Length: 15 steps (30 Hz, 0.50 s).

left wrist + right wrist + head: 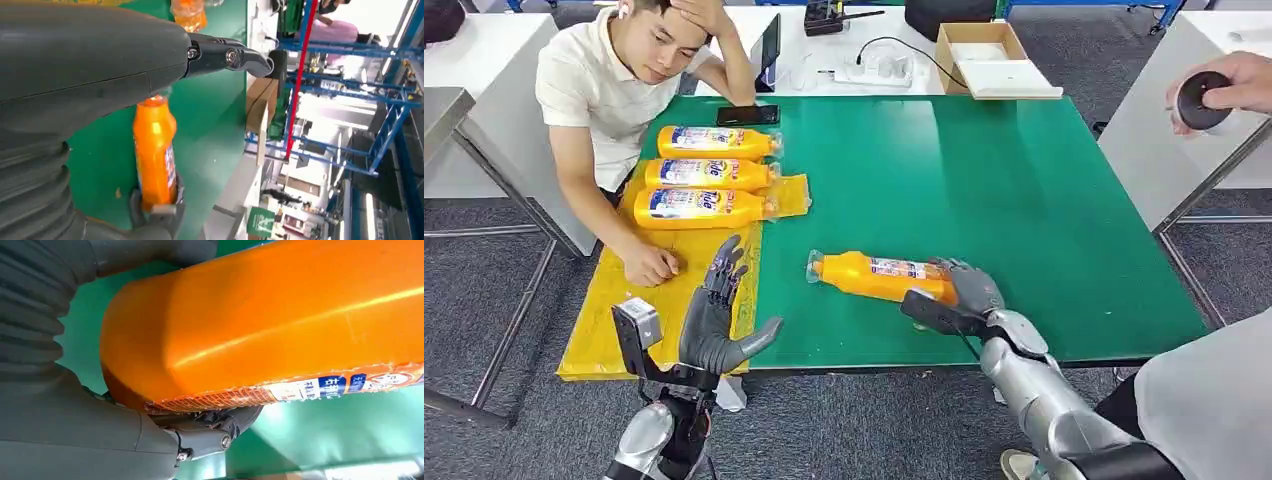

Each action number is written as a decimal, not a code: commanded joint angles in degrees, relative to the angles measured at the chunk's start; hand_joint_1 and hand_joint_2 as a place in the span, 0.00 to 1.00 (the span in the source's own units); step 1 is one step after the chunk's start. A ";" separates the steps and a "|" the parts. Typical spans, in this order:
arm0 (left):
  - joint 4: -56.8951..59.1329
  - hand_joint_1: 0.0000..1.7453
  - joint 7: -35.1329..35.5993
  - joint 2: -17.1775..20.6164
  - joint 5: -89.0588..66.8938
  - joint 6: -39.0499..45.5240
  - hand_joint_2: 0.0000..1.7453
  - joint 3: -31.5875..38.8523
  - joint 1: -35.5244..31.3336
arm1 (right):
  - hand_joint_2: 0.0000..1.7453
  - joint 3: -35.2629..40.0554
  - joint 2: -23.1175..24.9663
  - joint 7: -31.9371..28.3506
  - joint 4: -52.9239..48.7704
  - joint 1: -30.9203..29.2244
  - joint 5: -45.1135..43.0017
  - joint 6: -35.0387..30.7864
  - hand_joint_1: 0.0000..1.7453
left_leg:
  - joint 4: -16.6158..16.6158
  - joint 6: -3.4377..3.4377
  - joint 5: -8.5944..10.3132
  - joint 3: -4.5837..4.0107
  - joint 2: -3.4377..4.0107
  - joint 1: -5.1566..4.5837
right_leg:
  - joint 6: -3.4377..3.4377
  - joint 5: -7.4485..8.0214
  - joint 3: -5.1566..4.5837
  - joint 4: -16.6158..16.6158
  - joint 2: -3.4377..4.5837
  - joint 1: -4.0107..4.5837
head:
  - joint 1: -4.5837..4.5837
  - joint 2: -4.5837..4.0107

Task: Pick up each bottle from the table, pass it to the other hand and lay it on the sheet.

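Right hand (969, 290) grasps a fourth orange detergent bottle (879, 276) on the green table (1024, 200); left hand (719, 325) waits released; three bottles (709, 175) already lie on the yellow sheet (604, 330).

The word "Tide" reads on the label of the middle detergent bottle (709, 174) of the three lying on the yellow sheet (614, 320). The bottles either side of it (714, 142) (704, 208) carry the same blue and white label, with the word "Tide" also readable on the bottle nearest the robot. The label on the bottle in the robot hand (310, 330) shows small Chinese print, too blurred to read.
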 commanded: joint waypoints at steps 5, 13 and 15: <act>-6.43 0.00 1.20 -3.80 14.00 7.19 1.00 2.48 9.31 | 1.00 -5.55 11.97 -11.22 -25.75 18.27 -19.92 -16.15 1.00 | -0.07 -0.16 -0.12 -0.29 0.17 0.14 | -0.17 -0.09 -0.31 -0.01 0.06 0.13 | 0.00 0.02; -6.20 0.00 1.10 -3.51 14.30 7.59 1.00 2.29 8.77 | 1.00 -4.45 10.97 -10.81 -25.43 18.03 -21.18 -16.46 1.00 | 0.00 -0.09 -0.03 -0.96 -0.21 0.08 | -0.09 -0.10 -0.84 0.06 -0.19 0.05 | -0.02 0.02; -6.33 0.00 0.86 -3.88 14.74 7.93 1.00 2.59 8.99 | 1.00 -4.64 11.69 -12.42 -26.33 18.71 -22.78 -17.15 1.00 | 0.01 -0.11 -0.05 -0.95 -0.19 0.08 | -0.11 -0.11 -0.83 0.05 -0.18 0.03 | 0.00 0.02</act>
